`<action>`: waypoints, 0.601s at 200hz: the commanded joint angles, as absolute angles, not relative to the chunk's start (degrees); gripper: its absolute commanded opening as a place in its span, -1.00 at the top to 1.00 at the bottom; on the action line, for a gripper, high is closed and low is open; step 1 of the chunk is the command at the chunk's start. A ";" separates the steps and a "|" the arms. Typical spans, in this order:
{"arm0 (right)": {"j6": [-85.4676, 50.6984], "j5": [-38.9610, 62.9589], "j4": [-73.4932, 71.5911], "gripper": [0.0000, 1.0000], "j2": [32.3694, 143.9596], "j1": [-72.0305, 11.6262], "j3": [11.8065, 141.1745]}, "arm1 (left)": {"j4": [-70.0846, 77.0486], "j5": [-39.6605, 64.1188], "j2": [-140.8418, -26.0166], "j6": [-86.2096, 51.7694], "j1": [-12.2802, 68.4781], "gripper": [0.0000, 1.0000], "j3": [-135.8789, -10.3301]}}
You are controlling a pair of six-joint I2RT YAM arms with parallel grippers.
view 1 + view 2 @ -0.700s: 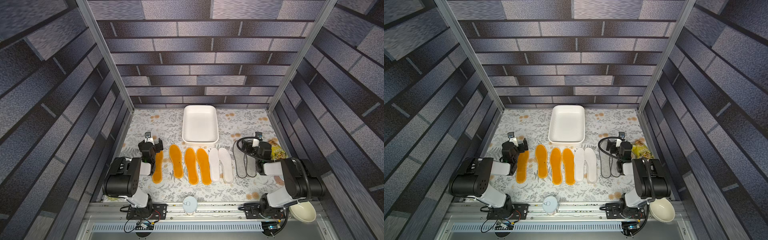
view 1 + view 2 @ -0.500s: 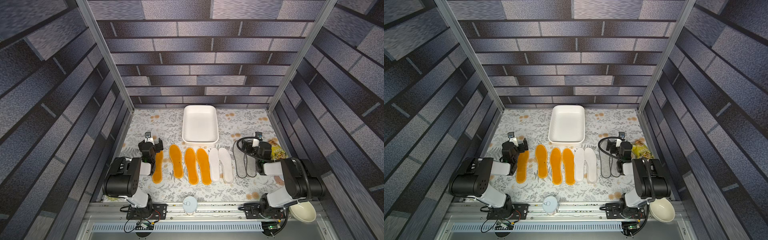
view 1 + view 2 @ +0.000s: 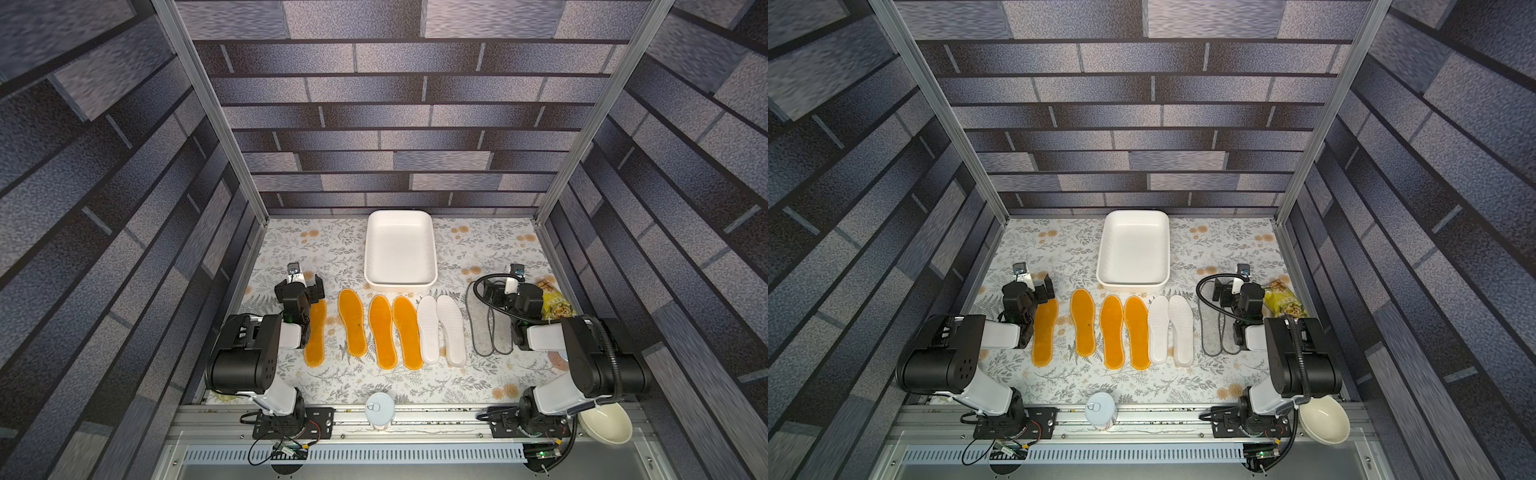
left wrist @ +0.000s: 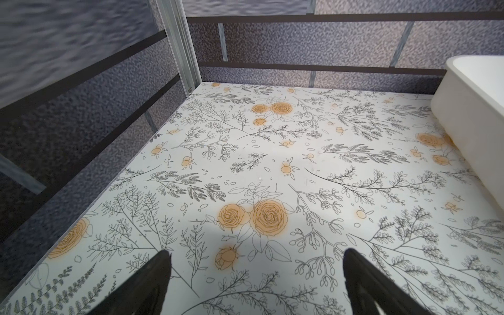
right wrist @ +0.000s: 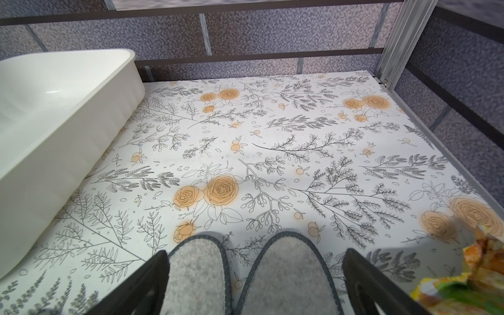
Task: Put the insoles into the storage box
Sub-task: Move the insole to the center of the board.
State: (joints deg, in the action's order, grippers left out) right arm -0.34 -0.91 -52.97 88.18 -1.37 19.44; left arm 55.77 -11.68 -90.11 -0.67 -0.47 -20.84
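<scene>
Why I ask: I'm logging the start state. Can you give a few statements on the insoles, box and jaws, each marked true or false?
1. The storage box is empty. True.
2. Six orange insoles lie in the row. False: there are four.
3. The grey felt insoles lie below the right gripper, whose jaws are open. True.
4. The left gripper grips an orange insole. False: its jaws stand open over bare tablecloth.
5. The white insoles lie in the storage box. False: they lie on the tablecloth, between the orange and grey ones.
</scene>
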 commanded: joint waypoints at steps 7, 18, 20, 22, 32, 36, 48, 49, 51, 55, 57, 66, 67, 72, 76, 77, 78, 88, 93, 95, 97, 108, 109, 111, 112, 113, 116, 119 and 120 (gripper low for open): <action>0.00 -0.26 -54.44 -1.00 88.77 -1.30 20.41 | 54.78 -13.59 -90.17 -2.08 -0.53 -1.00 -21.78; 0.00 0.07 -54.67 -1.00 88.77 -1.33 20.32 | 54.94 -14.47 -90.26 -2.29 -0.44 -1.00 -21.76; 0.00 0.15 -54.73 -1.00 88.77 -1.32 20.31 | 54.89 -14.54 -90.26 -2.35 -0.44 -1.00 -21.77; 0.00 0.15 -54.82 -1.00 88.77 -1.32 20.30 | 54.86 -14.55 -90.26 -2.41 -0.44 -1.00 -21.79; 0.08 0.26 -54.81 -0.99 88.77 -1.32 20.30 | 54.84 -14.55 -90.25 -2.39 -0.44 -1.00 -21.72; 0.13 0.37 -54.86 -1.00 88.77 -1.33 20.30 | 54.84 -14.52 -90.26 -2.40 -0.44 -1.00 -21.76; 0.18 0.35 -54.93 -0.99 88.77 -1.33 20.30 | 54.85 -14.57 -90.27 -2.41 -0.44 -1.00 -21.73; 0.18 0.35 -54.93 -0.99 88.77 -1.32 20.26 | 54.85 -14.58 -90.26 -2.39 -0.44 -0.99 -21.72; 0.18 0.40 -54.93 -1.00 88.77 -1.32 20.27 | 54.85 -14.54 -90.26 -2.40 -0.44 -0.99 -21.76; 0.17 0.35 -54.90 -1.00 88.77 -1.30 20.30 | 54.84 -14.52 -90.26 -2.40 -0.44 -0.99 -21.83; 0.17 0.40 -54.88 -1.00 88.77 -1.38 20.30 | 54.84 -14.55 -90.26 -2.40 -0.44 -1.00 -21.87; 0.18 0.38 -54.93 -0.99 88.77 -1.33 20.26 | 54.81 -14.65 -90.26 -2.44 -0.48 -1.00 -21.84; 0.18 0.36 -54.89 -0.99 88.77 -1.33 20.28 | 54.74 -14.66 -90.26 -2.45 -0.51 -1.00 -21.86; 0.15 0.40 -54.91 -1.00 88.77 -1.32 20.24 | 54.59 -14.65 -90.26 -2.57 -0.57 -1.00 -21.96; 0.20 0.38 -54.97 -1.00 88.70 -1.29 20.23 | 54.63 -14.64 -90.26 -2.65 -0.66 -0.99 -21.96; 0.19 0.41 -54.95 -1.00 88.69 -1.35 20.26 | 54.61 -14.66 -90.26 -2.73 -0.64 -0.99 -21.97; 0.18 0.42 -54.94 -1.00 88.69 -1.33 20.20 | 54.55 -14.63 -90.26 -2.77 -0.67 -1.00 -21.97; 0.05 0.15 -55.38 -1.00 88.62 -1.36 20.00 | 54.33 -14.97 -90.13 -3.20 -0.95 -1.00 -22.05; -0.14 -0.30 -55.49 -1.00 88.24 -1.33 19.80 | 54.09 -15.79 -89.90 -3.55 -1.05 -1.00 -22.14; -0.23 -0.58 -55.44 -1.00 87.96 -1.32 19.78 | 54.00 -16.23 -89.73 -3.66 -1.05 -1.00 -22.12; -0.30 -0.78 -55.35 -1.00 87.64 -1.32 19.71 | 53.91 -16.65 -89.49 -3.86 -1.05 -1.00 -22.08; -0.48 -1.46 -53.33 -1.00 85.12 -1.27 19.62 | 52.38 -16.57 -87.66 -4.58 -1.13 -1.00 -21.67; -0.46 -1.48 -53.03 -1.00 84.84 -1.30 19.65 | 52.43 -16.41 -87.56 -4.53 -1.18 -1.00 -21.65; -0.49 -1.49 -52.46 -1.00 84.31 -1.31 19.75 | 52.66 -16.12 -87.37 -4.39 -1.20 -1.00 -21.39; -0.46 -1.49 -52.07 -1.00 84.08 -1.27 19.80 | 52.87 -16.06 -87.28 -4.30 -1.21 -1.00 -21.28; -0.45 -1.49 -51.65 -1.00 83.83 -1.30 19.88 | 53.11 -15.94 -87.19 -4.22 -1.18 -1.00 -21.19; -0.44 -1.32 -50.50 -1.00 82.93 -1.30 20.13 | 54.18 -15.82 -87.07 -3.83 -1.04 -1.00 -20.81; -0.36 -1.20 -49.21 -1.00 82.13 -1.38 20.35 | 55.12 -16.34 -86.91 -3.27 -0.74 -1.00 -20.44; -0.31 -1.13 -48.73 -1.00 81.85 -1.35 20.50 | 55.25 -16.65 -86.83 -3.17 -0.59 -1.00 -20.33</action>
